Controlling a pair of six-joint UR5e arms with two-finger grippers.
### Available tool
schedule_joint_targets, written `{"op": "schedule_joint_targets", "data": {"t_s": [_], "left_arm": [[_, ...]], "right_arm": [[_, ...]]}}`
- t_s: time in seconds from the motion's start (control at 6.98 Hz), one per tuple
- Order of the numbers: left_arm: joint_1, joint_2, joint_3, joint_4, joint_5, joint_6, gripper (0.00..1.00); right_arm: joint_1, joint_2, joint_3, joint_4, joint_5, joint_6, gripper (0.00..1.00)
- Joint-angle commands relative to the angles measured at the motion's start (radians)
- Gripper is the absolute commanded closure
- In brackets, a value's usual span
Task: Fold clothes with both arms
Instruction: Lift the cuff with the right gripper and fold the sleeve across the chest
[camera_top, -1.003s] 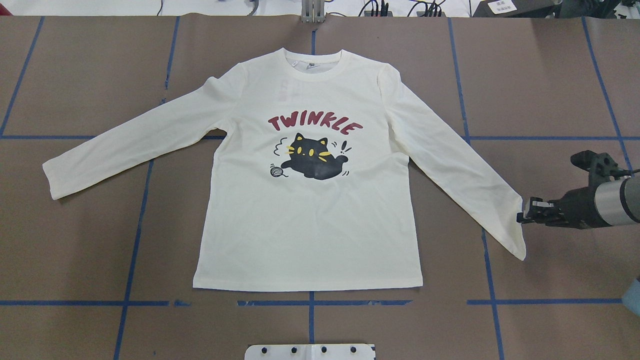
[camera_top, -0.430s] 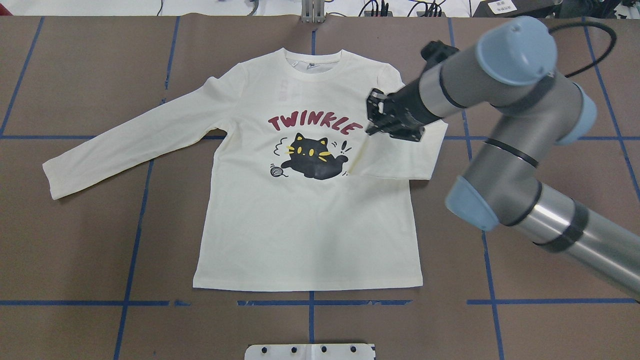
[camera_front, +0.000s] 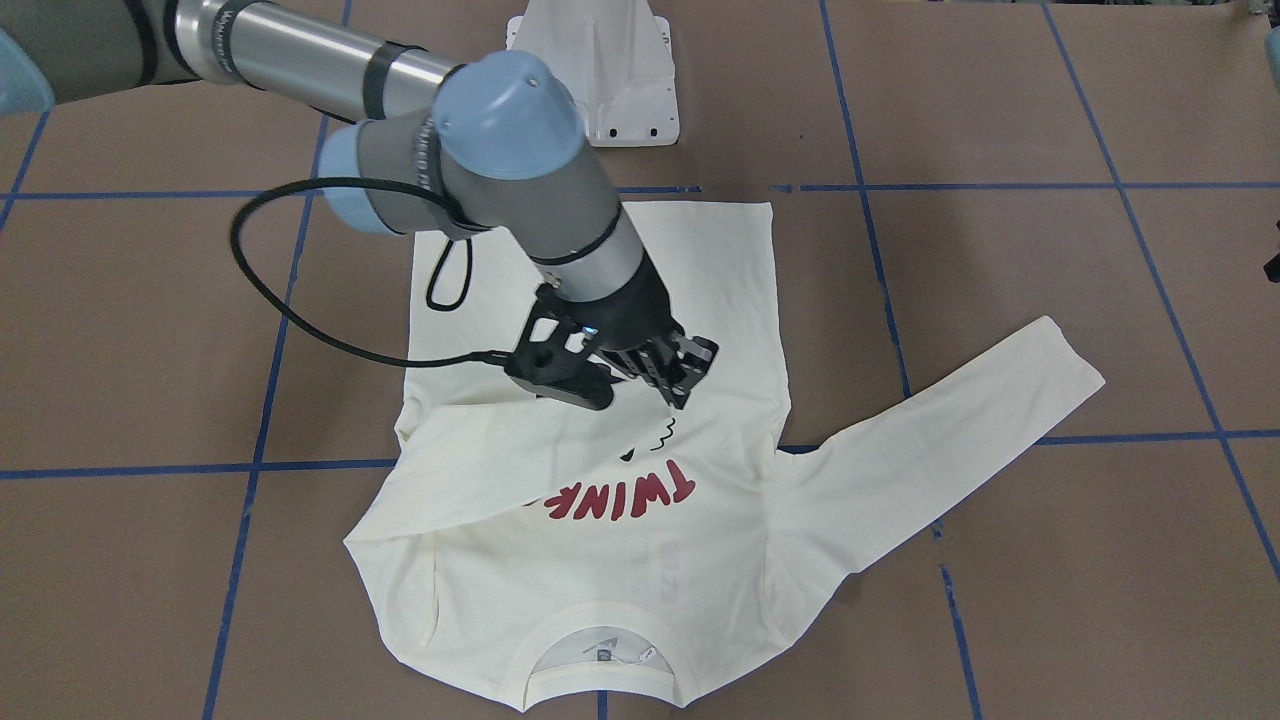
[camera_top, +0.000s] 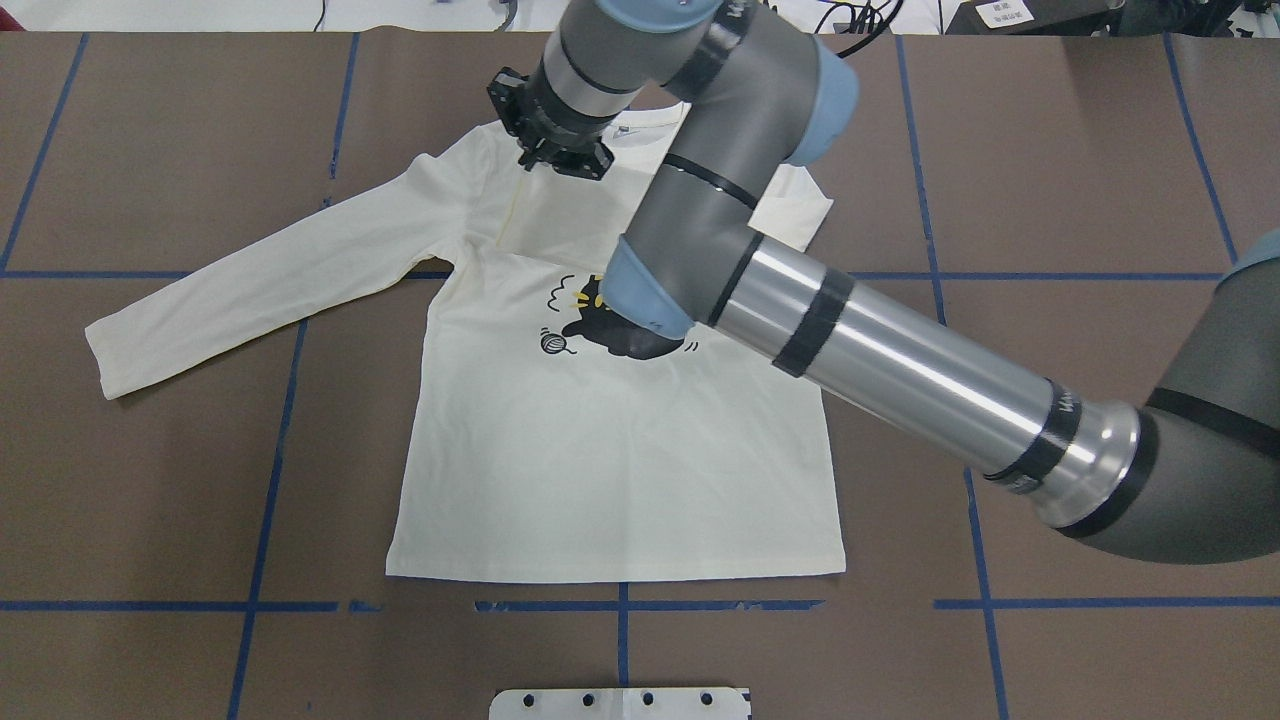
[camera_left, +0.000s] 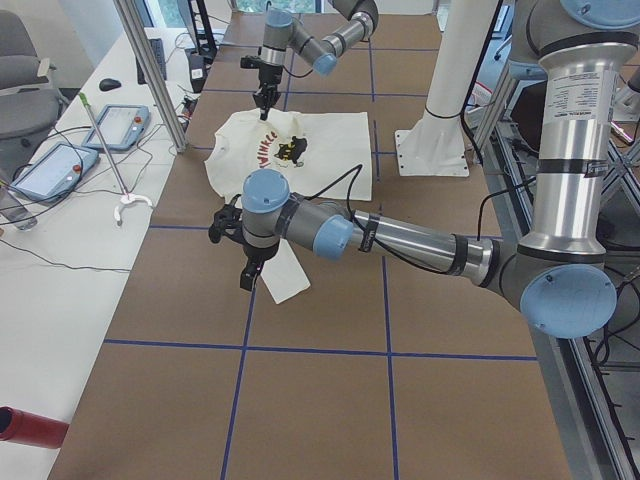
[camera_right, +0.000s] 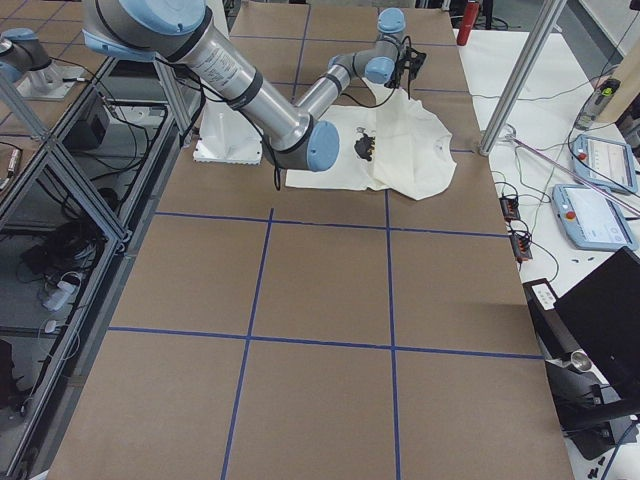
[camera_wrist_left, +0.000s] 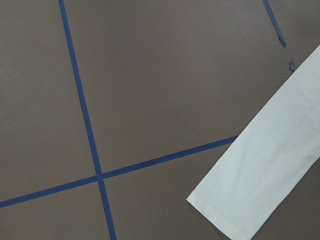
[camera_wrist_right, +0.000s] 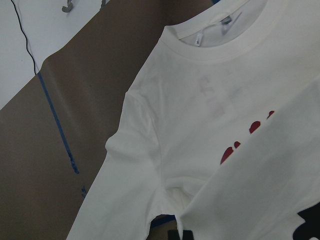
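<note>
Overhead exterior view: a cream shirt (camera_top: 600, 460) is spread face-up on the brown bench (camera_top: 150, 500). Red lettering (camera_front: 620, 497) starting "TWIN" is partly covered by a sleeve (camera_front: 480, 470) laid across the chest, its end pinched in the closed right claw (camera_top: 558, 163) near the collar. The left claw (camera_left: 246, 275) is held above the other cuff, and how far it is parted cannot be told.

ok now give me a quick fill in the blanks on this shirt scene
1. One sleeve lies across the chest of the shirt, its end at the ____ arm's gripper.
2. The other sleeve lies stretched out flat on the ____.
3. The cat printed on the shirt is ____.
4. The tape lines on the table are ____.

Missing words: right; table; black; blue
</note>
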Motion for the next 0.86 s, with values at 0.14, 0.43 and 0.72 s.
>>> {"op": "schedule_joint_targets", "data": {"t_s": [0.14,0.43,0.72], "left_arm": [[0.004,0.003,-0.003,0.000,-0.005,-0.003,0.00],[0.031,0.003,0.000,0.000,-0.038,-0.004,0.00],[0.077,0.001,0.004,-0.029,-0.058,-0.167,0.00]], "right_arm": [[-0.147,0.148,-0.252,0.107,-0.223,0.000,1.00],[-0.170,0.196,-0.365,0.196,-0.305,0.001,0.00],[-0.160,0.196,-0.320,0.189,-0.299,0.012,0.00]]}}
